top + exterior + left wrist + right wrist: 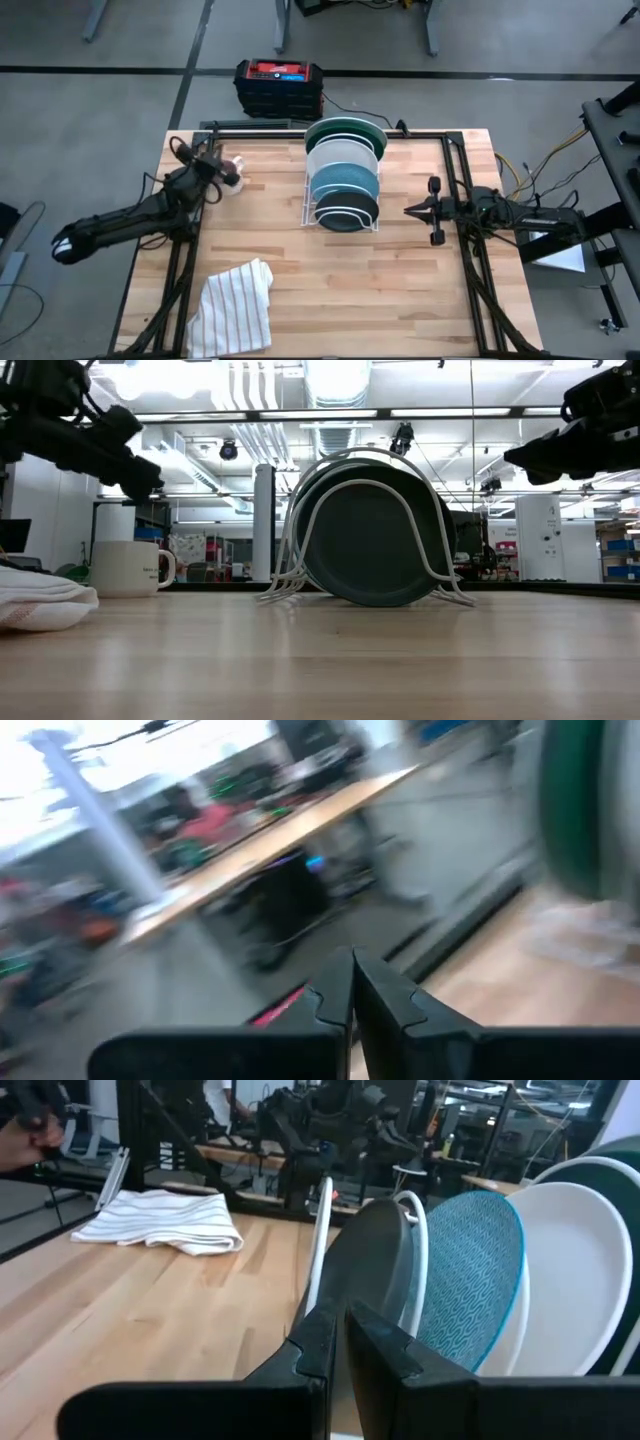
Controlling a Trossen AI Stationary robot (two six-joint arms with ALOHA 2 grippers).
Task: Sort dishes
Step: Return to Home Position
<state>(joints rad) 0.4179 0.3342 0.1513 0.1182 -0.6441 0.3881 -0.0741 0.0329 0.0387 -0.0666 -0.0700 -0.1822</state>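
A white wire dish rack (303, 200) stands just above the middle of the tabletop (400, 290) in the high view, and all four dishes stand on edge in it, one behind the other. The dark green plate (345, 131) is at the top end of the row. Below it come the white plate (342, 157) and the teal plate (343, 179), and the black plate (346, 209) is at the lower end.

The right gripper (410, 210) hangs to the right of the rack, level with the black plate and apart from it, pointing at the row. Its fingers are pressed together with nothing between them.

The left gripper (350, 988) sits at the left of the tabletop in the high view, well apart from the rack. Its fingers are also closed tight and empty. It is well above a cream mug (130, 568); they do not touch.

A white striped cloth (238, 305) lies crumpled in the lower left of the tabletop. A red and black case (279, 86) rests on the floor past the top edge.
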